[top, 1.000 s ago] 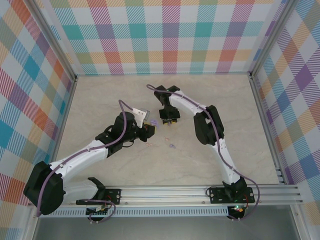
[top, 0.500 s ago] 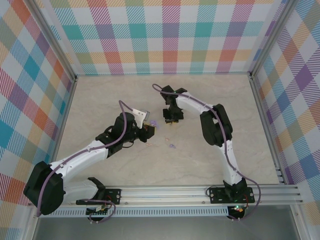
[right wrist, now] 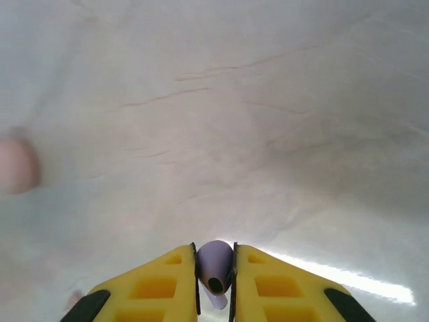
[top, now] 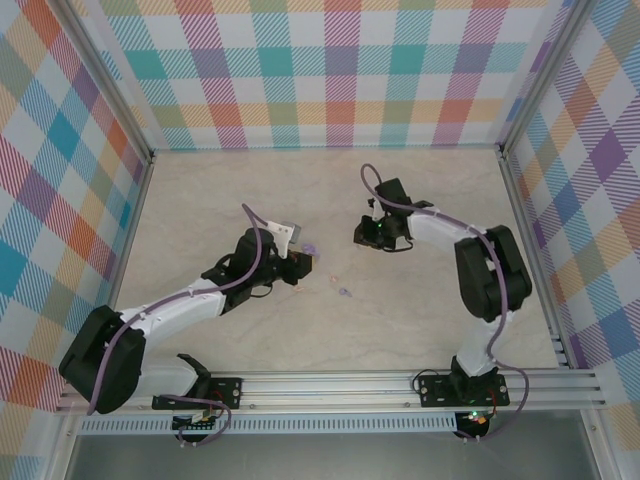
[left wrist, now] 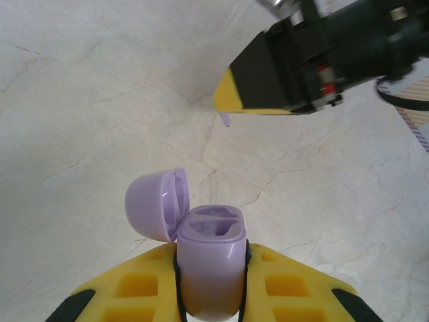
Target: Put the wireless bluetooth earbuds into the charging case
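Purple earbud sits clamped in the right pincer; left pincer grips the open case.

We see the lilac charging case upright between the left gripper's yellow fingers, its lid hinged open to the left and both sockets empty. One purple earbud sits pinched in the right gripper, stem downward. Another purple earbud lies loose on the table between the arms.
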`<state>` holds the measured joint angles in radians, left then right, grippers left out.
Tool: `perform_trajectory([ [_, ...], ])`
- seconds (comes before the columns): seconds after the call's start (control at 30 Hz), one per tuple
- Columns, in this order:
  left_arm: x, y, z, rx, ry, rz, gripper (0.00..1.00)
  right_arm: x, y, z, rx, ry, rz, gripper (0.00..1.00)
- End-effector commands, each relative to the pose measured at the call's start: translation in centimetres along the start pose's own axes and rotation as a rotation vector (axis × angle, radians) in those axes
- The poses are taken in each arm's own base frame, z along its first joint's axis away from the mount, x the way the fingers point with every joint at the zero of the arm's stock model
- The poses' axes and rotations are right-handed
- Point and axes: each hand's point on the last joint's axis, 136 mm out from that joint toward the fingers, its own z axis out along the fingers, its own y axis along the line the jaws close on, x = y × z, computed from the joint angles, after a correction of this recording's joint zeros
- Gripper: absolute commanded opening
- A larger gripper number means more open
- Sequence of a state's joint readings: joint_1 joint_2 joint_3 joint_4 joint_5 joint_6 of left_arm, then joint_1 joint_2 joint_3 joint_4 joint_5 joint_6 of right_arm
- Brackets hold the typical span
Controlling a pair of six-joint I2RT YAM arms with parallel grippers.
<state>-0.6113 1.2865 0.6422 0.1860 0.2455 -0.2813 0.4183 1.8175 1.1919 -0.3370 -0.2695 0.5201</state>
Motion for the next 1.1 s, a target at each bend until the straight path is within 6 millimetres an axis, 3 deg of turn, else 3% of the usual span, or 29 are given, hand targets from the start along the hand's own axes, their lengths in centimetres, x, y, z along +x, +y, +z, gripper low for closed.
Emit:
perform_trajectory([
  [0.0,-1.6,-0.8,0.2,0.059,-0.075,-0.013,0.13,-1.8,5.0,-3.6,-0.225,-0.117,-0.066,0.16],
  [0.3,-3.3,-1.8,-0.7,0.135,-0.228,0.029,0.13,0.1,9.6,-11.7,-0.440,-0.239,-0.174,0.17],
  [0.63,-6.0,-6.4,-4.1,0.343,-0.422,0.131,0.13,2.6,14.0,-20.4,-0.659,-0.377,-0.314,0.19],
  [0.83,-7.5,-9.9,-6.4,0.436,-0.492,0.208,0.14,3.9,15.9,-23.4,-0.703,-0.446,-0.388,0.20],
  [1.07,-8.3,-12.8,-8.0,0.507,-0.524,0.263,0.14,5.0,17.9,-24.9,-0.729,-0.499,-0.452,0.20],
])
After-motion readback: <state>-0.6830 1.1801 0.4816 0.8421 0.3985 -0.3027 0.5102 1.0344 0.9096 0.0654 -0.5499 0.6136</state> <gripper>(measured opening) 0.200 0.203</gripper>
